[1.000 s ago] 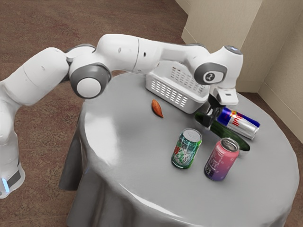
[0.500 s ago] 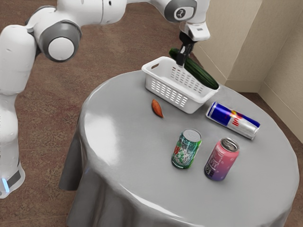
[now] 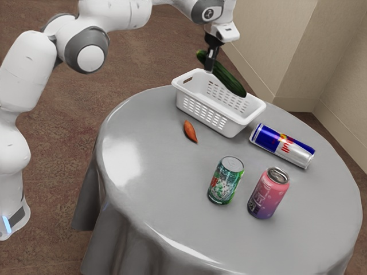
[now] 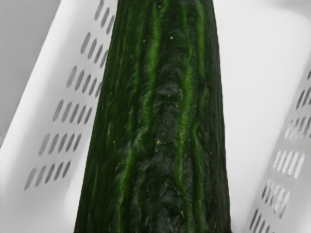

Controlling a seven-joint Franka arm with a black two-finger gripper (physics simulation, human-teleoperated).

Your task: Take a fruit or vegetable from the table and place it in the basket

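I note a round, grey-covered desk [image 3: 155,183] bearing a white perforated basket [image 3: 195,110], an orange-brown root [image 3: 190,132] just beside it, a blue-and-silver can [image 3: 282,146] on its side, and, both upright, a green can [image 3: 226,180] and pink can [image 3: 268,193].

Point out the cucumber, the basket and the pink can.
Cucumber [image 3: 227,78]: exterior view, midway along its body.
Basket [image 3: 202,113]: exterior view, the slotted long side.
Pink can [image 3: 268,194]: exterior view, its printed side.

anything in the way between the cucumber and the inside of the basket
Nothing visible: the end effector holds the cucumber above the open basket. The blue-and-silver can and the orange-brown vegetable lie outside it, off the way down.
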